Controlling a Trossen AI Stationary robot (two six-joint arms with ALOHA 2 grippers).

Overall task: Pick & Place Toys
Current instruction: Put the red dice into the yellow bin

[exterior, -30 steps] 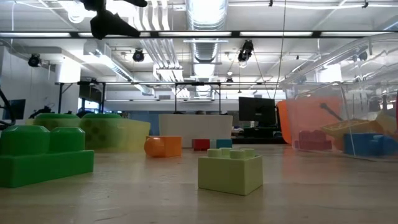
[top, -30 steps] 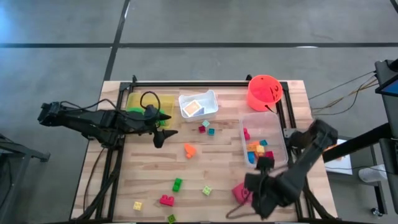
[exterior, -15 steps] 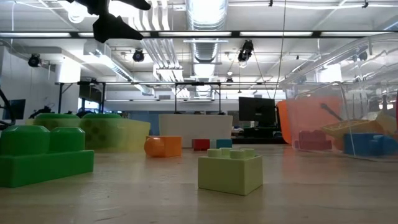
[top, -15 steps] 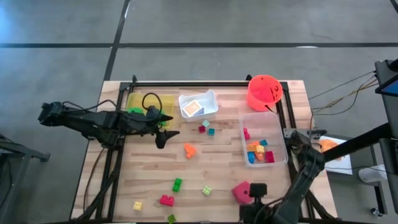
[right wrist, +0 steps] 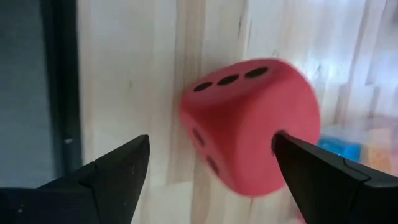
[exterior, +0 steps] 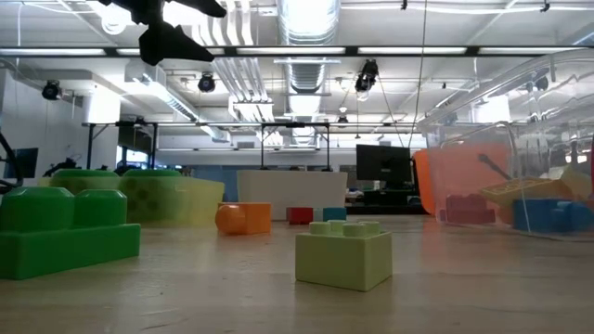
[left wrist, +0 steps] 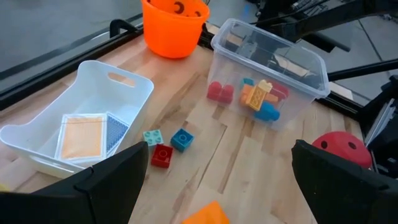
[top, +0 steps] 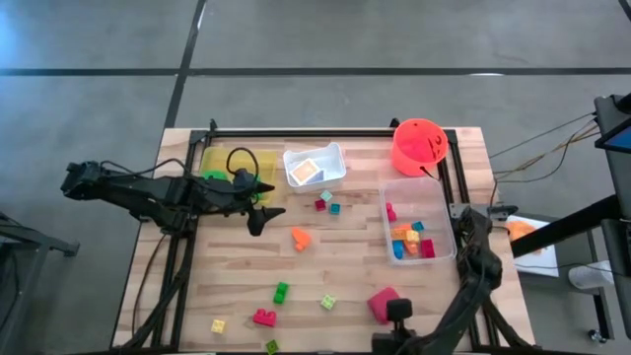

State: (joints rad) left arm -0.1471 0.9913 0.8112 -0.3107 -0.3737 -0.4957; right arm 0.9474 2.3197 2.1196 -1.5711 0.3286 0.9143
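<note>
A pink-red dotted die (top: 381,303) rests on the wood near the table's front edge, right of the middle. My right gripper (top: 394,319) hangs over its near side, pointing steeply down. In the right wrist view this gripper (right wrist: 211,177) is open, and the die (right wrist: 249,124) shows beyond and between the two fingers, apart from them. My left gripper (top: 261,217) hovers open above the table's left half, beside the yellow tray (top: 225,158). It holds nothing. Small bricks lie loose on the table: orange (top: 301,238), green (top: 282,292), light green (top: 328,303), yellow (top: 218,325).
A white tray (top: 333,158) holding flat cards (top: 306,173) stands at the back middle. An orange-red bucket (top: 419,146) is at the back right, and a clear tray (top: 439,222) with several bricks is on the right. Three small bricks (left wrist: 168,146) lie between the trays.
My right gripper has swung down and toward the table's near edge, rolling a little. It has come off the spot above the pink-red die, which now shows uncovered from above. The die has stayed where it was.
</note>
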